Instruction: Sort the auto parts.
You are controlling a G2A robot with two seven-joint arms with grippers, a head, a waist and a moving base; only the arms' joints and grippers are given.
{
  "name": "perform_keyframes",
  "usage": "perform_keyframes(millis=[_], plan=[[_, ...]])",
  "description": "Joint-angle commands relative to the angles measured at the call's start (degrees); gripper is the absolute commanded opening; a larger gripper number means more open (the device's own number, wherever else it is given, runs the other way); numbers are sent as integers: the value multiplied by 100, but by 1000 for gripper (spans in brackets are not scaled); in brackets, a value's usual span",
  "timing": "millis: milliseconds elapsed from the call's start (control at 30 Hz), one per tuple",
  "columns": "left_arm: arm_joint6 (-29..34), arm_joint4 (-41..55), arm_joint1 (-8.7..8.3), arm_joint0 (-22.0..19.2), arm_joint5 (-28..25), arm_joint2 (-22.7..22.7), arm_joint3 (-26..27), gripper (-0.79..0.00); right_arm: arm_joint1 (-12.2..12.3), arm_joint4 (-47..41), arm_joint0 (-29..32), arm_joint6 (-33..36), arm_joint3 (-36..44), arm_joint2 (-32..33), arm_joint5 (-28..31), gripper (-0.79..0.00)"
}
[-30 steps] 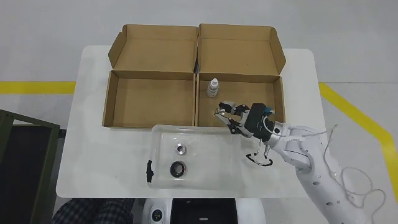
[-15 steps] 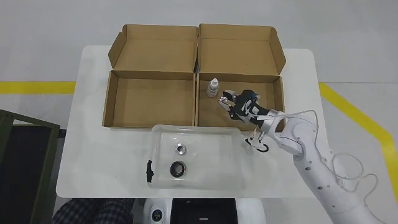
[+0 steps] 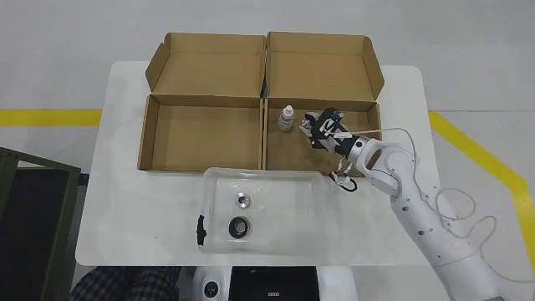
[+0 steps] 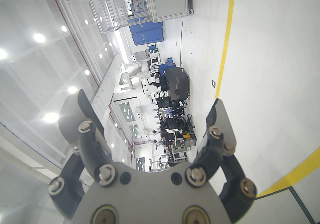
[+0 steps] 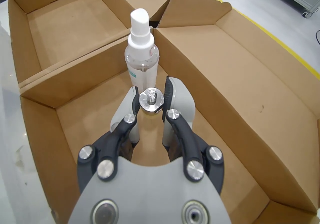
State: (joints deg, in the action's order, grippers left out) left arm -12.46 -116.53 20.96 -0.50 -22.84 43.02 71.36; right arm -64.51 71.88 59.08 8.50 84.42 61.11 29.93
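Shiny metal fitting [image 5: 151, 102], matt cardboard box [image 5: 225, 72], clear plastic bottle [image 5: 142, 60]

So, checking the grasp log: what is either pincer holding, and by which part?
Right pincer grips a metal fitting by its opposite sides; left pincer holds nothing.

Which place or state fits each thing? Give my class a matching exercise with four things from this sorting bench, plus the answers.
Things:
1 spray bottle
2 hex-headed metal part
3 black ring
4 left gripper

Places or states:
A in the clear tray
B open, holding nothing
C upright in the right-hand cardboard box
D clamped in the right gripper

Pairs: 1-C, 2-D, 3-A, 4-B.
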Motion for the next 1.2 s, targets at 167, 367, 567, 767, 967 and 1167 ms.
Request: perform_keyframes(millis=[167,367,567,767,967,1167], plan=[[0,0,0,0,0,0,0,0,-80,21,-176,-43,-316,-203,-71,-785],[0,0,0,0,0,0,0,0,-128,93,-281,-77,-485,-282,-143,-588],[0,0,0,0,0,0,0,0,-166,157,-322,-120,-607,-351,-176,-545],[0,0,0,0,0,0,0,0,-172,231,-278,-140,-529,-319,-197,-397],[0,0,0,0,0,0,0,0,-98,463,-65,-81,3,-82,-138,0],[0,0,0,0,0,0,0,0,-12,532,309,73,754,117,186,0]])
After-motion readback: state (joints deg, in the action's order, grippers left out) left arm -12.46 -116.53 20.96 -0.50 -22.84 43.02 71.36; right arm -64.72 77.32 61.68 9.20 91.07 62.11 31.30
